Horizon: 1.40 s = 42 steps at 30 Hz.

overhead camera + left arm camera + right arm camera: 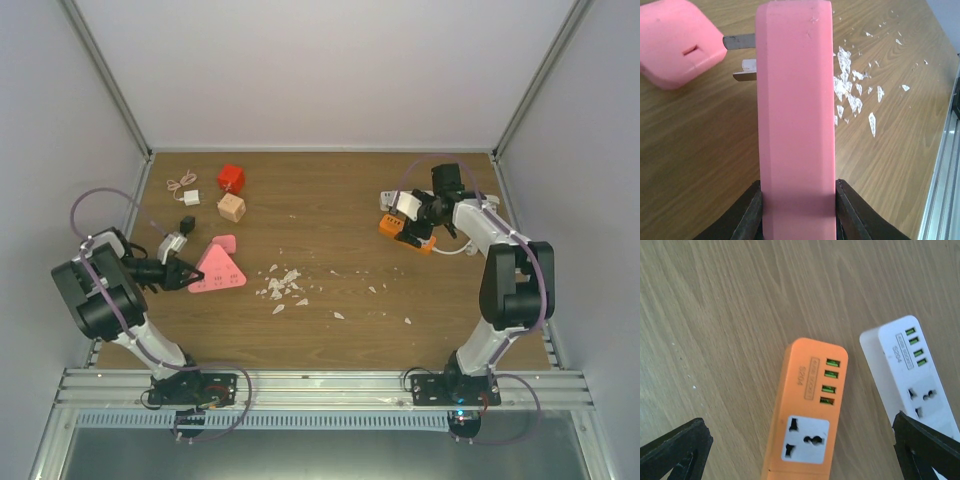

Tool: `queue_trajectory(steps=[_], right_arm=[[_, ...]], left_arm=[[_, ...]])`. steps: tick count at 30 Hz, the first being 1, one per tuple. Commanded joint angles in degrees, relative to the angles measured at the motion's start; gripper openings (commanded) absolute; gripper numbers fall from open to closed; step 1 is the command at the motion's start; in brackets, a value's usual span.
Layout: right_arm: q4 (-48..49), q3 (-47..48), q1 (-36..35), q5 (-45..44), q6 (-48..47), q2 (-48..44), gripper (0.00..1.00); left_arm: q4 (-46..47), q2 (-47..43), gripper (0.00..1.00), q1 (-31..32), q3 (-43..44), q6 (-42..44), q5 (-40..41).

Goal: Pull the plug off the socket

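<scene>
left wrist view: left gripper clamps the pink plug, right gripper hangs spread wide, so hold firm and set the pink plug down.

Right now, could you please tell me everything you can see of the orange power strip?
The orange power strip lies flat on the wooden table, a plastic bar with rounded corners. Its top carries four green USB ports, a printed label and one white-faced socket, all empty. A white power strip lies beside it, apart. The open right pincer hovers above without touching.
</scene>
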<state>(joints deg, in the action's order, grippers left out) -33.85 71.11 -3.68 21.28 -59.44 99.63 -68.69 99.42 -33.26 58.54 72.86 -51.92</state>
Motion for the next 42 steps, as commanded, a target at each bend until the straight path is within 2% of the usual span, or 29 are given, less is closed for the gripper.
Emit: queue_trajectory(steps=[1,6,11,22,27,37,40,42], right_arm=[[-1.09,1.22,-1.63,-0.63,1.76,-1.9,1.0],[-1.51,1.22,-2.69,-1.34,1.87,-1.81,1.0],[-1.86,1.48,-3.37,-1.63,2.0,-1.55,1.0],[-2.01,0.69,-3.88,-1.97,2.66,-1.79,1.0],[-1.88,0.09,-3.88,-2.24,2.66,-2.33,1.0],[-1.71,-0.18,-3.91,-2.3,2.61,-2.51,1.0],[-1.73,-0.03,-3.94,-2.19,2.74,-2.67,1.0],[-1.9,0.28,-3.9,-2.16,2.88,-2.97,1.0]], left_arm=[[-5.59,-1.02,0.0,-4.99,-1.45,8.52,3.31],[-8.23,1.17,0.0,-9.45,-2.66,13.07,5.49],[-4.71,3.08,0.03,-11.73,-4.87,12.33,7.34],[3.69,7.31,0.22,-13.38,-2.74,4.53,8.24],[5.03,8.75,0.36,-13.58,-1.54,2.42,8.08],[8.2,7.49,0.57,-13.54,-1.3,-0.93,8.57],[9.34,5.88,0.69,-13.52,-1.57,-1.71,8.68],[10.12,4.58,0.83,-13.52,-1.59,-2.35,8.76]])
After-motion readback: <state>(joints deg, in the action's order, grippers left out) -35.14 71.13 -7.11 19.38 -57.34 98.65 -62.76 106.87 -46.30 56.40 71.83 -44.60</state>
